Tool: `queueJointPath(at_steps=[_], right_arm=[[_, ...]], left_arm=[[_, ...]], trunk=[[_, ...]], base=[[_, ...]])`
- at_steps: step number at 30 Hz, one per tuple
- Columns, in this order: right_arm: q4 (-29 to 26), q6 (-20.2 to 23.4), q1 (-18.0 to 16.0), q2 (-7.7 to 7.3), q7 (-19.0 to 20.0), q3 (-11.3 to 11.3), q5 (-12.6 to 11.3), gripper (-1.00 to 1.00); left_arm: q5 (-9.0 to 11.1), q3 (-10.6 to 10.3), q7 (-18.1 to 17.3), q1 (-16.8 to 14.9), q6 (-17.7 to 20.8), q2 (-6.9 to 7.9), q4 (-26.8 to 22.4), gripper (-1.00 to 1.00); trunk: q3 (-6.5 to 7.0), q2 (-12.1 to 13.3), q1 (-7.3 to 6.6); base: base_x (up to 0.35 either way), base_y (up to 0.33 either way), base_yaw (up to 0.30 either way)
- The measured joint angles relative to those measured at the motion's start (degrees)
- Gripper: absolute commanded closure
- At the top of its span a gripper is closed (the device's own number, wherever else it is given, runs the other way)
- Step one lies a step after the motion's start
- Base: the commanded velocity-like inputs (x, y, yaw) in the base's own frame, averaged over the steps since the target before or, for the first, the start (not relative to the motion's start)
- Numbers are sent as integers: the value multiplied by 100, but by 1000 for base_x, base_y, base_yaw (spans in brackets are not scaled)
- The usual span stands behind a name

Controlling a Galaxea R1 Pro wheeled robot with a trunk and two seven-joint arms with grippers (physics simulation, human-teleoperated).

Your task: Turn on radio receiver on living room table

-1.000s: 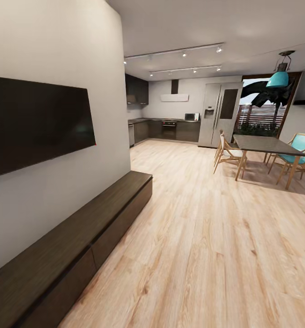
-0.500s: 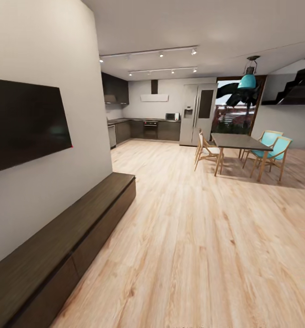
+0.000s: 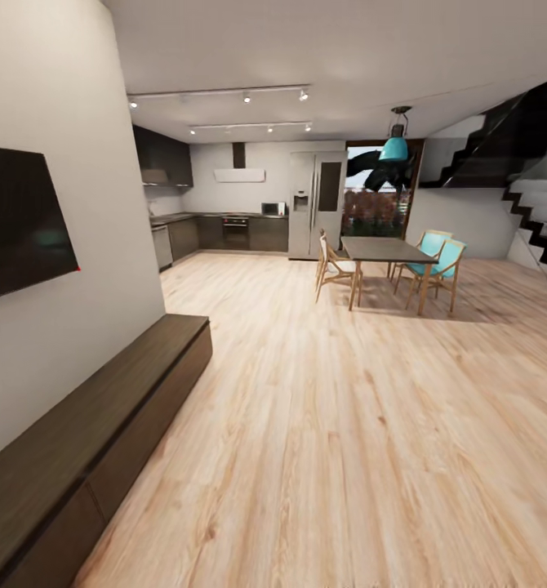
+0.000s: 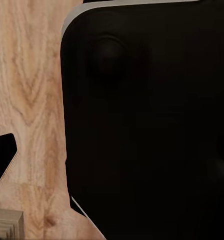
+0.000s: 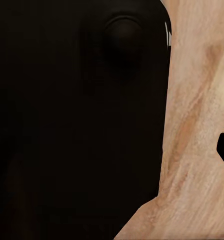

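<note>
While rolling across light wood floor, nearest comes a long dark low cabinet against the pale wall, with a black wall screen above. Farther off, a dark dining table with wooden and turquoise chairs, then staircase, fridge and kitchen cabinets. No telling how either gripper's jaws stand. No telling where radio receiver sits.
</note>
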Motion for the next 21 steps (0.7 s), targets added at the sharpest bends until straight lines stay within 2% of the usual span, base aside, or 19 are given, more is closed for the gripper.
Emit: queueJointPath(at_steps=[21], right_arm=[[0,0,0,-1,57,26,0,-100]], left_arm=[[0,0,0,0,0,0,0,-100]], trunk=[[0,0,0]], base=[[0,0,-286]])
